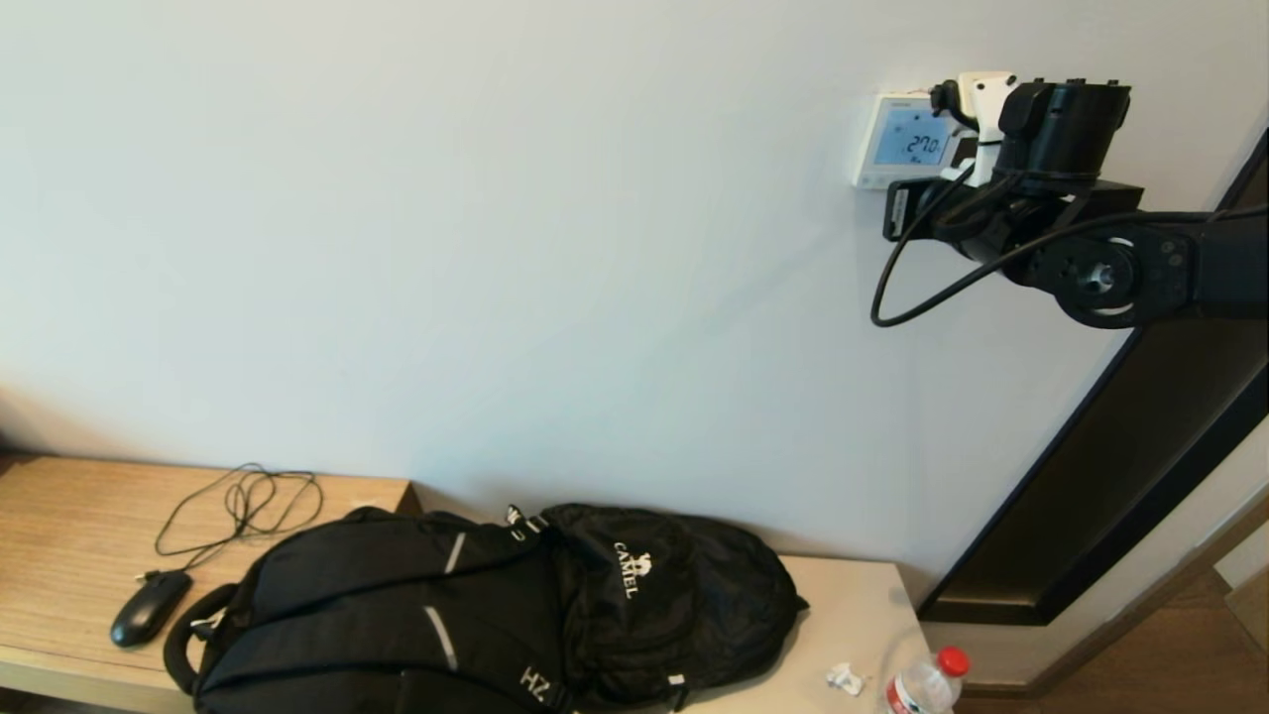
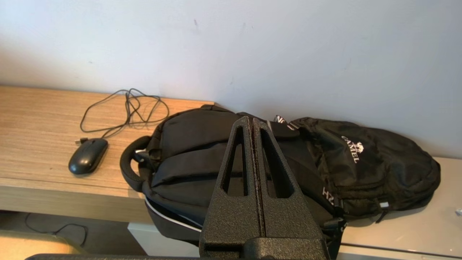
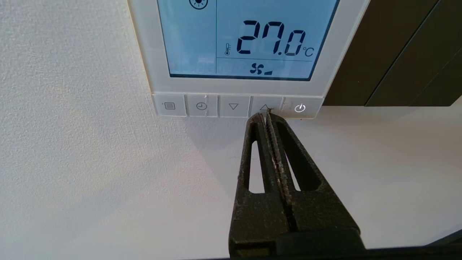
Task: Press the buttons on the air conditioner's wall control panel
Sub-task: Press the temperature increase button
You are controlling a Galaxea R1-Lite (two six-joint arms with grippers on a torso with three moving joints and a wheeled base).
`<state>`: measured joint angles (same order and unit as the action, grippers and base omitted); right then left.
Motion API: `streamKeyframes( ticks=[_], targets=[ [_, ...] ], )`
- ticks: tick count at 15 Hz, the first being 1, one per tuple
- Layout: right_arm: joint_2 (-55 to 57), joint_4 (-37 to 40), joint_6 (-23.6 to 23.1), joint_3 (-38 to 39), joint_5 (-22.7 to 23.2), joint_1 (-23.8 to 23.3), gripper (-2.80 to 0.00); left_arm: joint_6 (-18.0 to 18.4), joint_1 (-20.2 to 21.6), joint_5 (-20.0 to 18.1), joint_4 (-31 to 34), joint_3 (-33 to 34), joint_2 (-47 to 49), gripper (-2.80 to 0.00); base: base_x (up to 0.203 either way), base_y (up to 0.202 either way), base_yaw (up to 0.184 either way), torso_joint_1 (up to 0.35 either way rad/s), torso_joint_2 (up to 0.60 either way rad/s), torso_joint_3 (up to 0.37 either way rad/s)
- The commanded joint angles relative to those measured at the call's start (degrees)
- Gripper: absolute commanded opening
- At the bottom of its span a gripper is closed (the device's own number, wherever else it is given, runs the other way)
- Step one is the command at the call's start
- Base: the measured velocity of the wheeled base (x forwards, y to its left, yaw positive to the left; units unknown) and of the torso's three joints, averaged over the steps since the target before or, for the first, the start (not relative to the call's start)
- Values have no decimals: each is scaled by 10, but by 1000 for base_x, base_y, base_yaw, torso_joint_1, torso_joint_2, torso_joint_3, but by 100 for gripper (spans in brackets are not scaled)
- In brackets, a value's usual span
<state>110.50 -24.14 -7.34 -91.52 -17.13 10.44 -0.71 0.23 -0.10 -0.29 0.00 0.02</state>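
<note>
The white wall control panel [image 1: 902, 139] hangs on the wall at the upper right; its light-blue screen [image 3: 249, 36] reads 27.0 °C. Below the screen runs a strip of pale buttons [image 3: 234, 106], square here, with menu, clock, down, up and power signs. My right gripper [image 3: 266, 115] is shut and empty, its tips at the lower edge of the up-arrow button [image 3: 264, 105]; whether they touch it I cannot tell. In the head view the right arm's wrist [image 1: 1061, 129] covers the panel's right side. My left gripper [image 2: 251, 121] is shut and empty, parked in front of the backpack.
A black backpack [image 1: 496, 615] lies on the low bench [image 1: 59, 526] under the wall, with a black mouse [image 1: 149, 607] and its cable beside it. A plastic bottle [image 1: 927, 682] stands at the lower right. A dark door frame [image 1: 1120, 476] runs next to the panel.
</note>
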Motion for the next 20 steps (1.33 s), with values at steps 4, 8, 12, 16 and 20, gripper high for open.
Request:
streamKeyframes(
  ticks=[4,8,12,16,20],
  targets=[
    [-15,-1,-2,10,-1,1,-280,0,0,0,-1,0,0,-280,0,0,0,0,0,0],
    [-3,-2,-3,7,-1,-3,-280,0,0,0,0,0,0,-280,0,0,0,0,0,0],
    [7,-2,-3,-1,-1,-5,-280,0,0,0,-1,0,0,-280,0,0,0,0,0,0],
    [8,-2,-3,-2,-1,-4,-280,0,0,0,-1,0,0,-280,0,0,0,0,0,0],
    [-4,-1,-3,1,-1,-1,-280,0,0,0,-1,0,0,-280,0,0,0,0,0,0]
  ],
)
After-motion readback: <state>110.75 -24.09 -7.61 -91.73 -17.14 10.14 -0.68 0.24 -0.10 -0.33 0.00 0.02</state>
